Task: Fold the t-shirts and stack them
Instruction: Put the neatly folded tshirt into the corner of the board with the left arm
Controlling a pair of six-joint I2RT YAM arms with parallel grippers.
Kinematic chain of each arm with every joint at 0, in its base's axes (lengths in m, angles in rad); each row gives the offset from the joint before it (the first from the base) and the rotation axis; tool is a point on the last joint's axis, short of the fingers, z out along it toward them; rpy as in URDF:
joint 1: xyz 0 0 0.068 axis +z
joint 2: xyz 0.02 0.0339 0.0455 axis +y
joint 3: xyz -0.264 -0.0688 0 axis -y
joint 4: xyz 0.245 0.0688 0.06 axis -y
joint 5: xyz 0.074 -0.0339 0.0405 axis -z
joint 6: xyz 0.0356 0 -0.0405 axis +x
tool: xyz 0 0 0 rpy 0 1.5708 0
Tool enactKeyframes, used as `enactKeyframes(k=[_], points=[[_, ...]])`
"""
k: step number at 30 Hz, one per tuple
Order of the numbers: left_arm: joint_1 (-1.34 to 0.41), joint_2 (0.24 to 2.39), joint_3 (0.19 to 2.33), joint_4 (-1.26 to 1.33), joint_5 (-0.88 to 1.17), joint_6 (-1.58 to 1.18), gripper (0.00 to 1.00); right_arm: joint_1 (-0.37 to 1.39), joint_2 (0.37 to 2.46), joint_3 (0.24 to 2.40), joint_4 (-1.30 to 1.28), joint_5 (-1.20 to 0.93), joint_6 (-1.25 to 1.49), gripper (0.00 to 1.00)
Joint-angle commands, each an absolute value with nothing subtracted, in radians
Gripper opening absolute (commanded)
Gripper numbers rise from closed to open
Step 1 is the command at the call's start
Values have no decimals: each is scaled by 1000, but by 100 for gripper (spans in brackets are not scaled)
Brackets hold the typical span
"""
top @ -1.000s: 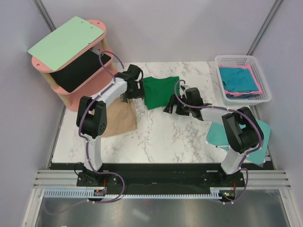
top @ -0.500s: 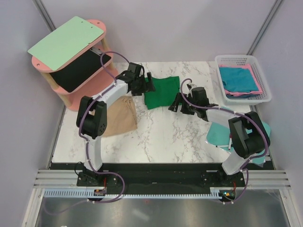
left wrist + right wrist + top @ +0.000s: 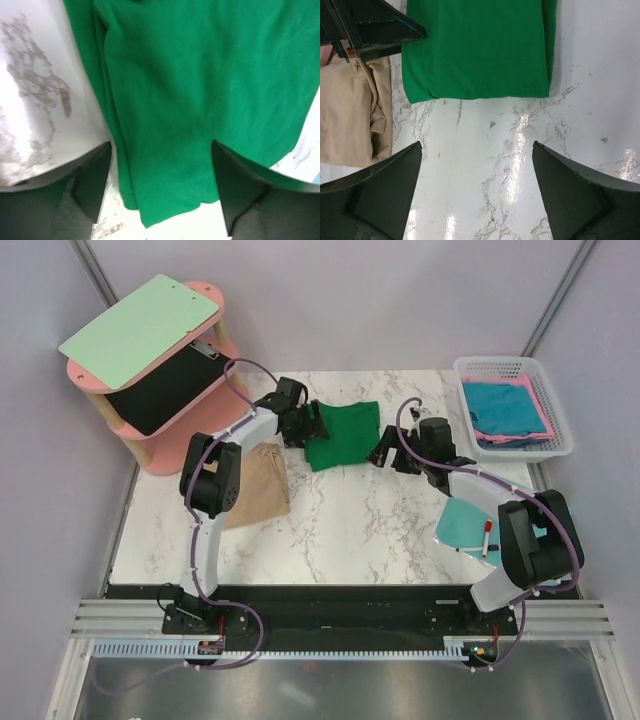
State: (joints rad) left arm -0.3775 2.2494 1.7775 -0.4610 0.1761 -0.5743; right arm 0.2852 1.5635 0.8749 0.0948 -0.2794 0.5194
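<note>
Tools on both arms gape wide, gripping nothing. The left tool (image 3: 316, 427) hovers over the left edge of the folded green t-shirt (image 3: 345, 435) at the back of the counter (image 3: 340, 530); the right tool (image 3: 381, 455) sits just beside its right edge. The tan t-shirt (image 3: 255, 483) lies further left.

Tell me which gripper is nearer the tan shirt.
Left. The left gripper sits at the green shirt's left edge, just beyond the tan shirt's far corner; the right gripper is at the green shirt's right edge, farther away.
</note>
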Motion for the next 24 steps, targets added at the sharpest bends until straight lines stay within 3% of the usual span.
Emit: enactKeyframes(k=[1, 5, 6, 8, 10, 11, 24], points=[[-396, 2302, 1809, -456, 238, -620, 77, 270, 1529, 884, 103, -272, 523, 98], [-428, 2312, 1767, -463, 225, -649, 59, 256, 1519, 885, 104, -273, 528, 98], [-436, 2315, 1761, -462, 229, -650, 48, 255, 1517, 887, 103, -273, 528, 98], [-451, 2319, 1756, -463, 248, -640, 37, 249, 1513, 887, 104, -272, 531, 98], [-456, 2303, 1749, -469, 253, -627, 9, 248, 1508, 885, 104, -275, 531, 98], [-456, 2290, 1747, -474, 247, -620, 2, 244, 1505, 882, 101, -276, 531, 98], [-361, 2011, 1847, -701, 261, -519, 2, 239, 1494, 831, 109, -294, 543, 98]])
